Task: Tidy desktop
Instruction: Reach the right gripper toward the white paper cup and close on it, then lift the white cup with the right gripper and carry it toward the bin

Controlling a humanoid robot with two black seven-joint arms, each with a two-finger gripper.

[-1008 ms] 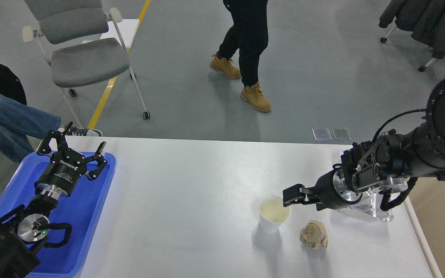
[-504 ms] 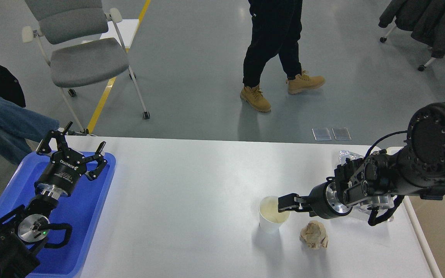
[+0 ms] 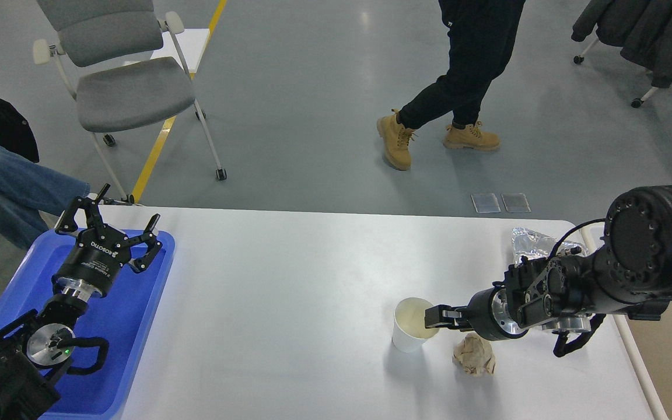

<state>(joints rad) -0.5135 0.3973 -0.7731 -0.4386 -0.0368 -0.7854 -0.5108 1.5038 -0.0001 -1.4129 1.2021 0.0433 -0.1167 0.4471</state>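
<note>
The white desktop [image 3: 283, 291] fills the lower view. A white paper cup [image 3: 409, 332] stands on it right of centre, leaning slightly. My right gripper [image 3: 433, 318] comes in low from the right, and its dark fingertips are at the cup's right rim. The fingers cannot be told apart, so I cannot tell whether they grip the cup. A crumpled brown paper ball [image 3: 475, 354] lies just below the right wrist. My left gripper [image 3: 114, 217] is open and empty, held above the blue tray [image 3: 137, 326] at the left edge.
A crumpled clear plastic wrapper [image 3: 531, 242] lies near the desktop's far right corner, behind the right arm. Beyond the table are a grey chair [image 3: 126, 87], a walking person in tan boots [image 3: 464, 87], and a seated person's legs [image 3: 15, 175] at far left.
My right arm has sunk lower and its gripper has come down to the cup's rim. The cup's top has shifted slightly right. The person behind has walked to the right. The left arm has not moved.
</note>
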